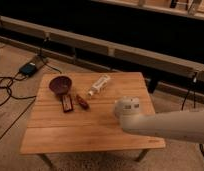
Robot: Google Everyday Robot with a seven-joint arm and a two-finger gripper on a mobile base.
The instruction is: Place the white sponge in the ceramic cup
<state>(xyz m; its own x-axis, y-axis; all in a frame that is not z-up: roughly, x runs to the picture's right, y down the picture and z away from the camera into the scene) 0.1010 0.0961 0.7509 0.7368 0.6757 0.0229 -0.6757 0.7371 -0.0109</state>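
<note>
Camera view | your arm point(170, 125) reaches in from the right, gripper point(127, 107) over the table's point(70, 135) right front, grip state: cannot tell | white sponge, ceramic cup: neither shows, perhaps hidden behind the arm | farther: dark bowl point(60, 85), white bottle point(99, 85).

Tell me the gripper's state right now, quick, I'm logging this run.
Gripper: fingers not in view; only the arm and the gripper's top show, reaching over the right side of the wooden table.
</note>
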